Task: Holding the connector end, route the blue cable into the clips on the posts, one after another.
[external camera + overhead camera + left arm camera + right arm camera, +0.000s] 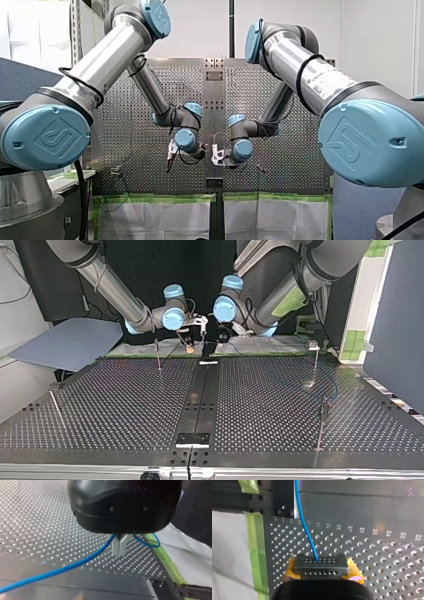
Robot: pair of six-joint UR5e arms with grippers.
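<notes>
Where my right gripper clamps its yellow pads on the grey connector, the blue cable leaves the connector's upper face. It runs ahead over the perforated table toward the dark centre strip. My left gripper has its metal fingers pressed together, with the cable passing through the notch at their roots. One long stretch trails away on one side, and a short loop shows on the other.
</notes>
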